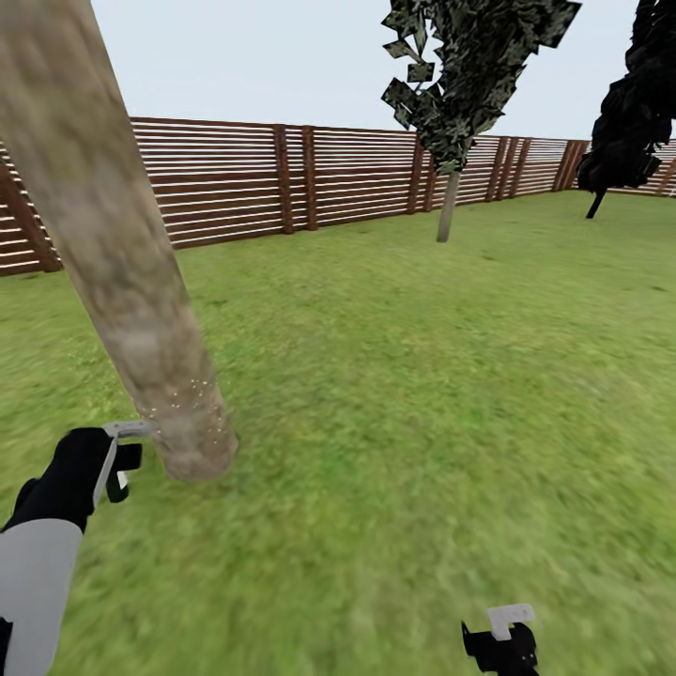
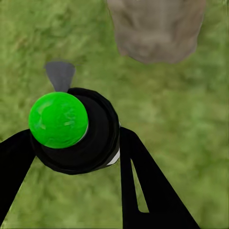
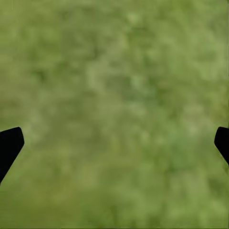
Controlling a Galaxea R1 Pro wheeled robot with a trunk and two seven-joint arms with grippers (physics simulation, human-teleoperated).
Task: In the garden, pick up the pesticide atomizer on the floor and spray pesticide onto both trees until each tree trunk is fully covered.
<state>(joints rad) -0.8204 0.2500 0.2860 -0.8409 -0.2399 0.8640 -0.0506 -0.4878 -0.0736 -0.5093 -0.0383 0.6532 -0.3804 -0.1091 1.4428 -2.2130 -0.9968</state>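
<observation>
Low at the head view's left, the left claw [image 1: 120, 460] was clamped on the stubby black pesticide atomizer [image 2: 76, 131], a black finger [image 2: 143, 181] pressed against each side of its round body. In the left wrist view the atomizer stood end-on, its long axis running along the fingers, its bright green round cap facing the camera and its grey nozzle [image 2: 60, 75] pointing outward over the grass. Just beside the claw rose the thick, pale grey-brown mottled tree trunk [image 1: 113, 253], leaning, its base [image 2: 157, 28] speckled with pale dots. The right claw [image 1: 502, 643] hung wide apart above the green lawn [image 3: 119, 109]. Beyond ran a brown slatted wooden fence [image 1: 235, 178].
</observation>
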